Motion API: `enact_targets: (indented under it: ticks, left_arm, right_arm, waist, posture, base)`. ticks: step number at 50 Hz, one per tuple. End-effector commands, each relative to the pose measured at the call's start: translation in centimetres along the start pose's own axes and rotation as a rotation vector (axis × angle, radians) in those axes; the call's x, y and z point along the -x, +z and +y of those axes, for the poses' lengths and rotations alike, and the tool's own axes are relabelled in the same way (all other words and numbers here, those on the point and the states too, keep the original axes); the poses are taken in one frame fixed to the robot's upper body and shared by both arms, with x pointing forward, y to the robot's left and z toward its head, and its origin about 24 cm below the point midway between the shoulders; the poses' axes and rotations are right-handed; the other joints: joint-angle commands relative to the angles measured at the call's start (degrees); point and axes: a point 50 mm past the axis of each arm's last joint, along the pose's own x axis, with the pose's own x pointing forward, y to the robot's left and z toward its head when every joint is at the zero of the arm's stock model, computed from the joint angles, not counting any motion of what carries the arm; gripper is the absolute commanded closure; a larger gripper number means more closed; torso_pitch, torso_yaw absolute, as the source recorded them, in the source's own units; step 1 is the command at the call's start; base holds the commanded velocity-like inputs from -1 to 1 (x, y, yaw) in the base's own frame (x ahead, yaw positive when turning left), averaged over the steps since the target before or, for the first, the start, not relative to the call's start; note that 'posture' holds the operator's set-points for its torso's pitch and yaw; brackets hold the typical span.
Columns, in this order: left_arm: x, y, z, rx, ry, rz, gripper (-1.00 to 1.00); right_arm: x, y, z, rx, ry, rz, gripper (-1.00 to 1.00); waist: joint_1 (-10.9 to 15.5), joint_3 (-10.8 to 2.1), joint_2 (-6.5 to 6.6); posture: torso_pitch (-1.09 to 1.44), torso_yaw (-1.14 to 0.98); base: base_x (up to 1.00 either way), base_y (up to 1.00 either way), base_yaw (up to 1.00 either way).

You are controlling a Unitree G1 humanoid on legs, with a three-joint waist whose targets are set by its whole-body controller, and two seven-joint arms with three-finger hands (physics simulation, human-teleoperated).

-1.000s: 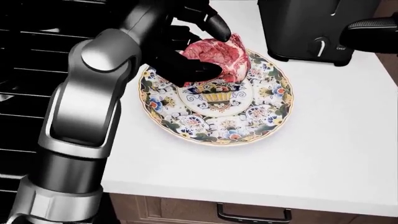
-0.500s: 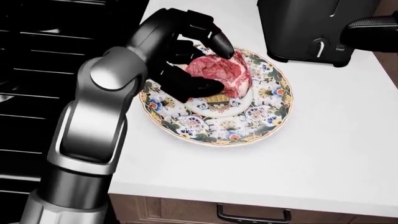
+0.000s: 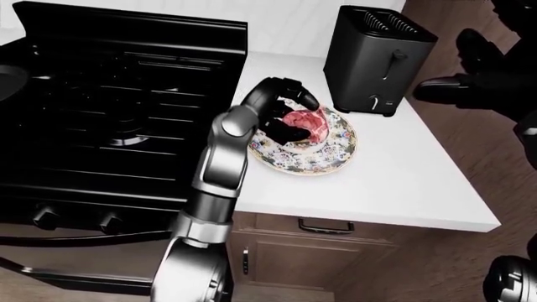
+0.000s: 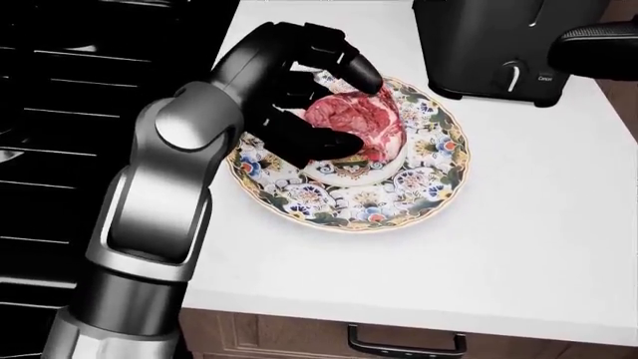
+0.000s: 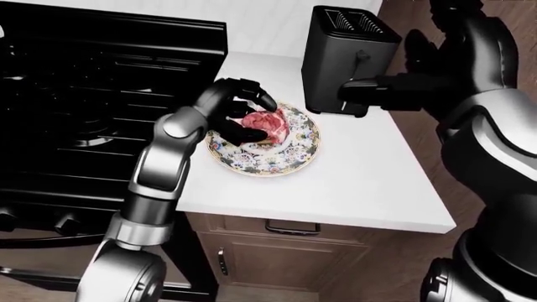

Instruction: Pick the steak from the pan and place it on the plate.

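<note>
Plate is sitting on the worktop near its left edge, stove lying just beyond that edge. Steak is resting on the plate's upper-left part, the left hand wrapping it. Toaster is standing toward the worktop's far edge, up-right of the plate.

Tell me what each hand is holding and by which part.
The left hand grips the steak by its left edge, fingers over the top and thumb below, over the plate. The right hand holds nothing.

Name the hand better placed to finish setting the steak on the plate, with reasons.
Left. The left hand already grips the steak over the plate. The right hand hangs empty beside the toaster.
</note>
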Motion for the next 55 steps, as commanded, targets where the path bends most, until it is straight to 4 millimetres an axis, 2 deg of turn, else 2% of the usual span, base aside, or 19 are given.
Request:
enact_targets:
  ticks: [1, 13, 40, 55]
  left_arm:
    - [0.3, 2.2, 0.5, -0.029, 0.030, -0.095, 0.20]
    - [-0.3, 1.4, 0.3, -0.021, 0.045, -0.090, 0.21]
    - [-1.5, 1.4, 0.1, -0.013, 0.065, -0.101, 0.15]
    - [-1.7, -0.2, 0.1, -0.015, 0.072, -0.075, 0.15]
  right_arm:
    - [0.3, 1.4, -0.3, -0.005, -0.016, -0.075, -1.00]
    - [0.3, 1.1, -0.1, -0.003, -0.012, -0.071, -1.00]
    - [0.3, 1.1, -0.3, -0.006, -0.016, -0.072, -1.00]
    - [0.3, 1.2, -0.2, -0.004, -0.013, -0.071, -1.00]
  waist:
    - [0.0, -1.52, -0.26]
    - [0.0, -1.65, -0.26]
    - [0.0, -1.76, -0.40]
    - [0.0, -1.83, -0.37]
  posture:
    - [0.00, 0.00]
    - [0.00, 0.00]
    - [0.00, 0.00]
    - [0.00, 0.00]
  base:
    - [0.00, 0.00, 0.00]
    - [0.00, 0.00, 0.00]
    - [0.00, 0.00, 0.00]
    - [0.00, 0.00, 0.00]
